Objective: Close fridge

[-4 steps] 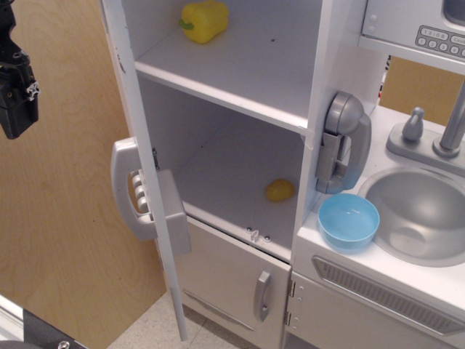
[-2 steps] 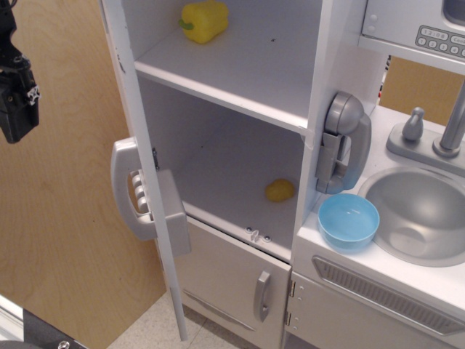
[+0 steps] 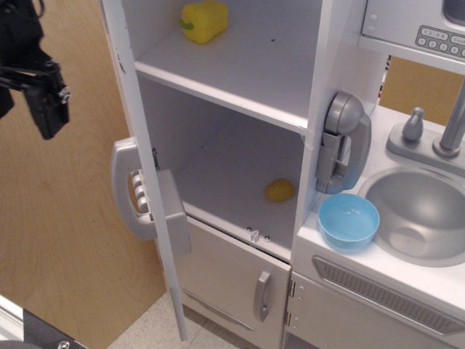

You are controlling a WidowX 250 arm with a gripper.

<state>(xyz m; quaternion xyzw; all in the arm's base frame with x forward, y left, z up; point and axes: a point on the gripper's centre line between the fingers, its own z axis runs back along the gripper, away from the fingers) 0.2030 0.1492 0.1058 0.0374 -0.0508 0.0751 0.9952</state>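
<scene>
The fridge (image 3: 240, 80) is a tall white cabinet with white shelves, and it stands open. Its door (image 3: 142, 156) swings out toward me and shows nearly edge-on, with the grey handle (image 3: 122, 185) and the grey dispenser panel (image 3: 173, 211) on it. My black gripper (image 3: 25, 109) hangs at the upper left, outside the door and to the left of its edge, above the handle and apart from it. Its fingers (image 3: 48, 109) look spread with nothing between them.
A yellow pepper (image 3: 204, 19) lies on the upper shelf and a small yellow item (image 3: 280, 190) on the lower one. A grey phone (image 3: 341, 142), a blue bowl (image 3: 349, 220) and the sink (image 3: 425, 218) are at the right. A wooden panel (image 3: 65, 240) stands behind the gripper.
My gripper has moved right and a little down toward the door's edge, and its fingers now show spread. The door has not moved.
</scene>
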